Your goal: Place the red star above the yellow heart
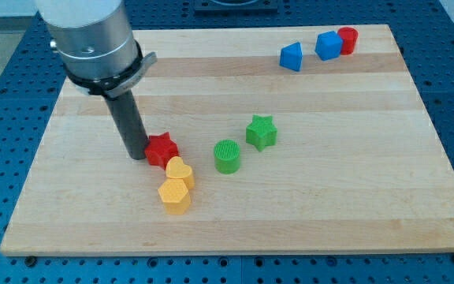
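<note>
At board centre-left — my tip [138,155] touching red star [161,148] | star just above yellow heart [180,171] — no fingers.

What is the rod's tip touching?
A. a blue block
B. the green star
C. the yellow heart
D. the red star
D: my tip sits right against the view's left side of the red star, while the yellow heart lies just below the star, apart from the tip.
</note>
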### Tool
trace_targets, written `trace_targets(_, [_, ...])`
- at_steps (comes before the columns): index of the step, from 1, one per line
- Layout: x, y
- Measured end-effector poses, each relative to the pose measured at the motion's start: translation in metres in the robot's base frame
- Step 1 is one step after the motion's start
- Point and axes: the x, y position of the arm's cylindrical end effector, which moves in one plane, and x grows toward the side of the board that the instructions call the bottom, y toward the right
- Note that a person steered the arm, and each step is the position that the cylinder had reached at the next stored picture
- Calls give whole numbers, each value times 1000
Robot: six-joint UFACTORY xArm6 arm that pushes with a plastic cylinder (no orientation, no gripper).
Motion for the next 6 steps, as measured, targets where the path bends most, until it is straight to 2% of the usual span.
trace_targets(2, [0,10])
trace_targets(3, [-8,-7])
trace_targets(4, [-49,-17])
trace_targets(5, [-94,5])
trace_targets(6, [-103,76])
